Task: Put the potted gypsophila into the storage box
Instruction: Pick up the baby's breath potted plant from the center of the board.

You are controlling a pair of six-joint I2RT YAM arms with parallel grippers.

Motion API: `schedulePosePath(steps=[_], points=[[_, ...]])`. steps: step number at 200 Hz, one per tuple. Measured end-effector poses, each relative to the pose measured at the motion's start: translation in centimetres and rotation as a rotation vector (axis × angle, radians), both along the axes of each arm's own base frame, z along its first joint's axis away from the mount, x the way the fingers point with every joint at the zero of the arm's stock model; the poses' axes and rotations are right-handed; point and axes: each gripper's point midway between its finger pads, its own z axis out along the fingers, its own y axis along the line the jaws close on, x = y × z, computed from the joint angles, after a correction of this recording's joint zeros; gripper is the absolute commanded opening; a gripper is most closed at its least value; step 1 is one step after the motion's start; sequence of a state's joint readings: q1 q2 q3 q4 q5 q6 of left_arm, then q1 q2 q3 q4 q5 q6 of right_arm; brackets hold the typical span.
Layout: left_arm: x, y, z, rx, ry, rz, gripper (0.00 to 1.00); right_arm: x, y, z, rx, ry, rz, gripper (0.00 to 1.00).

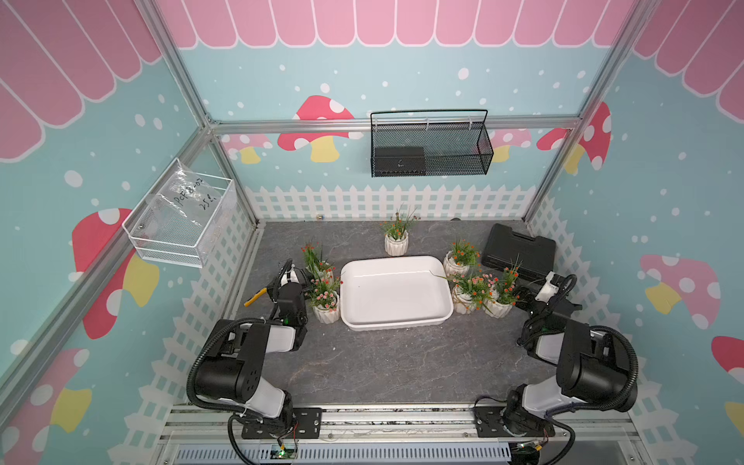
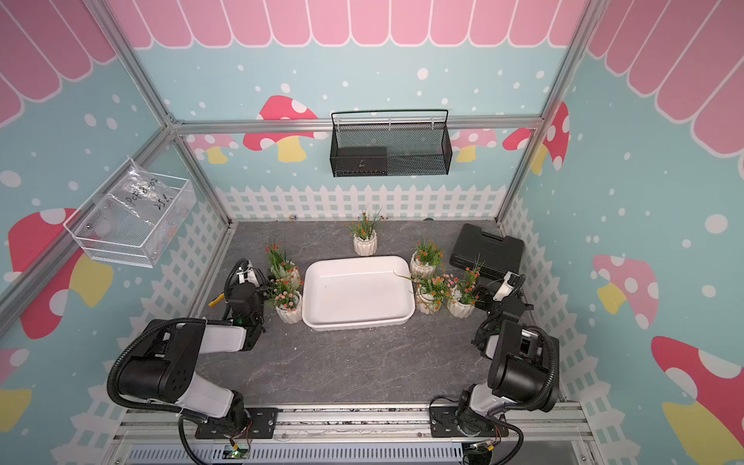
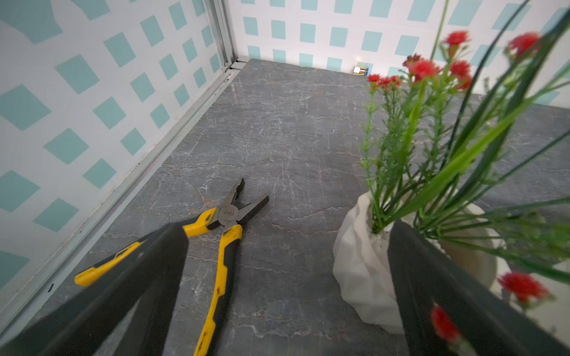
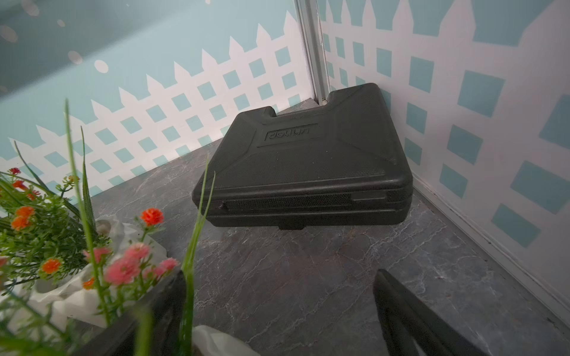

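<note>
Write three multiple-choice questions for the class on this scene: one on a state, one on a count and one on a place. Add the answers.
1. The storage box is:
A) empty
B) holding two pots
C) shut under a lid

2. How many potted gypsophila stand outside the box?
A) four
B) six
C) eight

3. The yellow-handled pliers lie:
A) in the storage box
B) on the table, outside the box
C) on top of a pot

Answers
1 A: its white floor is bare in both top views.
2 B: two pots stand to the left of the box, one behind it and three to its right.
3 B: the left wrist view shows them flat on the grey tabletop.
</note>
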State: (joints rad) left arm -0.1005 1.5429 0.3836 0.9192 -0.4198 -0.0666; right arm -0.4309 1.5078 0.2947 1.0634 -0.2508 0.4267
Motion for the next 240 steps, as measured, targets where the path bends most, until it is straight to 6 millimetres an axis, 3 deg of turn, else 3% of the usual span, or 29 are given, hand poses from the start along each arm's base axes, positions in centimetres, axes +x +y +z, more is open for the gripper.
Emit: schedulePosePath(steps=[240], points=[[-0.11, 0.79, -0.13, -0.025, 0.002, 0.0, 0.98, -0.01, -0.04, -0.01, 0.0, 0.0, -0.002, 0.96]])
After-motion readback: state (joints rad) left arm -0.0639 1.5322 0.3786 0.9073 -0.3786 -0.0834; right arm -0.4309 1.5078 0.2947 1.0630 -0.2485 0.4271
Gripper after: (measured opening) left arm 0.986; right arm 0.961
